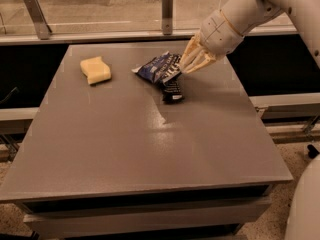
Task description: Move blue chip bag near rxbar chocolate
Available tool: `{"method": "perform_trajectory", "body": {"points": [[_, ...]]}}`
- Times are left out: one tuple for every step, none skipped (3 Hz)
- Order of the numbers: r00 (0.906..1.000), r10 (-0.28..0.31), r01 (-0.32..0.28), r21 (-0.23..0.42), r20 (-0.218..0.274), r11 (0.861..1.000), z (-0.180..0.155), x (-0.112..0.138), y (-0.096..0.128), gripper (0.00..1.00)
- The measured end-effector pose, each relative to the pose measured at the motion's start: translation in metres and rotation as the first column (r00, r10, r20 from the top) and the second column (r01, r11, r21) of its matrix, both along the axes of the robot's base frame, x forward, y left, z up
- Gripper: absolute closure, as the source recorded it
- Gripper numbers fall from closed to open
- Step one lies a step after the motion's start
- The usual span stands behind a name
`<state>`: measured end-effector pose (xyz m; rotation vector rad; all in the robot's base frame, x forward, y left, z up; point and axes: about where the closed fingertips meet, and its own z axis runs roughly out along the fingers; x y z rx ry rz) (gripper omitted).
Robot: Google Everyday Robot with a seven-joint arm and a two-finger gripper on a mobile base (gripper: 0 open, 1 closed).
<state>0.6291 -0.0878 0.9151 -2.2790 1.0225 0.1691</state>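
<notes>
The blue chip bag [157, 68] is a crinkly navy bag lying at the back middle of the grey table [150, 149]. Its right end is raised. The rxbar chocolate [173, 90], a small black bar, lies right in front of the bag and touches its lower right edge. My gripper [184, 68] comes down from the upper right, and its tan fingers [194, 58] are opening at the bag's right end, just above the bar.
A pale yellow sponge [95, 69] lies at the back left of the table. A rail with metal posts [167, 5] runs behind the table. Dark gaps border the table on the left and right.
</notes>
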Motion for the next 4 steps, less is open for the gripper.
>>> {"method": "perform_trajectory", "body": {"points": [[0.9999, 0.016, -0.016, 0.014, -0.001, 1.000, 0.008, -0.002, 0.005, 0.58], [0.9994, 0.035, -0.035, 0.020, 0.005, 0.999, 0.017, -0.006, 0.013, 0.35], [0.9989, 0.047, -0.047, 0.023, 0.005, 0.999, 0.019, -0.009, 0.020, 0.12], [0.9988, 0.050, -0.050, 0.028, 0.002, 0.998, 0.019, -0.010, 0.020, 0.00]]}}
